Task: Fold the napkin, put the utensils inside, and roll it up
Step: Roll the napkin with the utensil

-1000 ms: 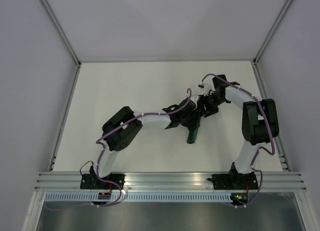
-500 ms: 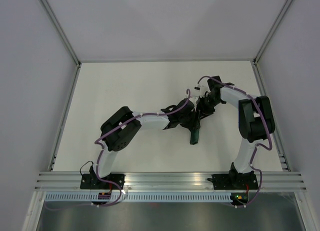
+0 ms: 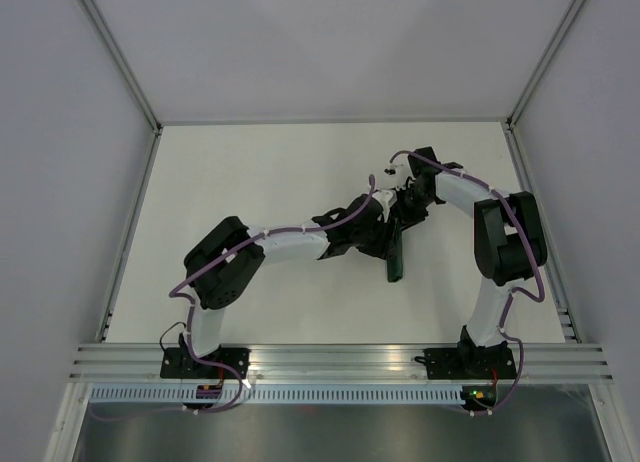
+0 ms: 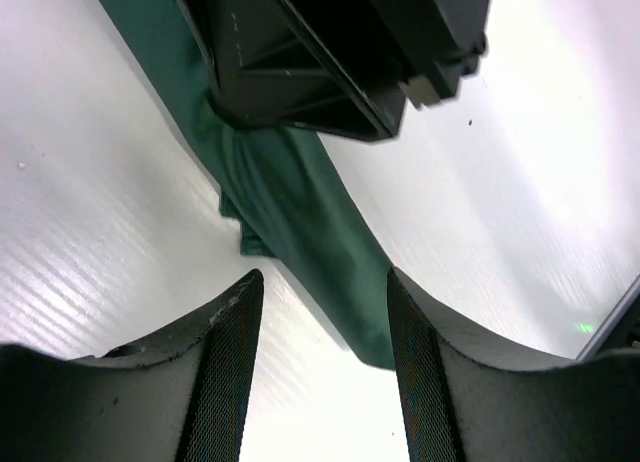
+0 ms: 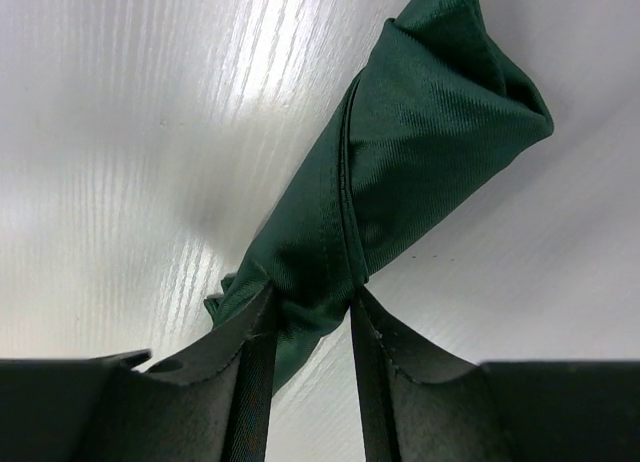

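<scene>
Rolled green napkin (image 3: 396, 260) on a white table (image 3: 250, 172).
The right gripper (image 5: 305, 322) pinches it low in its view; the left gripper (image 4: 322, 282) is spread apart.

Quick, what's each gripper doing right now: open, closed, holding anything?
Left gripper: open, one finger on either side of the napkin, not clamping it.
Right gripper: closed on the rolled napkin.

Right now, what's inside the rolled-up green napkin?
Only folds of dark green cloth show at the end of the napkin, which the right tool pinches. No utensil shows; anything wrapped inside is covered by the cloth.
</scene>
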`<state>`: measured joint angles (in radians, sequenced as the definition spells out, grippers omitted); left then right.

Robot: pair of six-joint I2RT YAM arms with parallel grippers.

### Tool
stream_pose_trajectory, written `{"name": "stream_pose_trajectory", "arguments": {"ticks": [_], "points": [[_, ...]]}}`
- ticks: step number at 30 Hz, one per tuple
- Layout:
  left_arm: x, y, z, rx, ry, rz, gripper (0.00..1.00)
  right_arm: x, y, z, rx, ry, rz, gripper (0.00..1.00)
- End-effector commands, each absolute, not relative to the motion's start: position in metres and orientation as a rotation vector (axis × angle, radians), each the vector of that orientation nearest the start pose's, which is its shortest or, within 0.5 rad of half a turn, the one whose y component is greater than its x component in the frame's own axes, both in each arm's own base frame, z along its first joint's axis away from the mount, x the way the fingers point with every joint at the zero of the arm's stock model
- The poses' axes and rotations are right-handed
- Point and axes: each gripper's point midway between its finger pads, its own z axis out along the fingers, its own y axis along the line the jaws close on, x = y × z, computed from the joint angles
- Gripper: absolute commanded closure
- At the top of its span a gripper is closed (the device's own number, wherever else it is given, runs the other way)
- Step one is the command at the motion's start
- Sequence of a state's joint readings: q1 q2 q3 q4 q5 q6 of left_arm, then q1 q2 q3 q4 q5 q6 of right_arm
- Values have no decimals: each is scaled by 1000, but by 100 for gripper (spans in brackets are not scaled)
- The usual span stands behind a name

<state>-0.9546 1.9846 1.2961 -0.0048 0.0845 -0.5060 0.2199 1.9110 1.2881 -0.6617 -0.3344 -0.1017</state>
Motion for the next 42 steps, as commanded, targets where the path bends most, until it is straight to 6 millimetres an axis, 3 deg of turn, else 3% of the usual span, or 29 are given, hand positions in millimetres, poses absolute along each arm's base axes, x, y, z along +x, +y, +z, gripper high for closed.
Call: {"name": "stream_pose_trajectory", "arguments": {"ticks": [1, 10, 17, 25, 35, 42], "points": [[272, -440, 86, 620, 2270, -831, 42, 370, 124, 27, -505, 2760, 367, 61], [273, -431, 67, 587, 2312, -773, 44, 377, 129, 28, -516, 2754, 379, 60], [272, -445, 67, 575, 2262, -836, 45, 378, 130, 27, -518, 2754, 380, 60], [269, -449, 43, 585, 2310, -812, 47, 380, 130, 28, -521, 2750, 373, 60], [269, -438, 17, 590, 2376, -677, 49, 379, 131, 29, -522, 2754, 379, 60], [269, -441, 23, 595, 2364, -684, 50, 383, 133, 39, -532, 2735, 388, 55]]}}
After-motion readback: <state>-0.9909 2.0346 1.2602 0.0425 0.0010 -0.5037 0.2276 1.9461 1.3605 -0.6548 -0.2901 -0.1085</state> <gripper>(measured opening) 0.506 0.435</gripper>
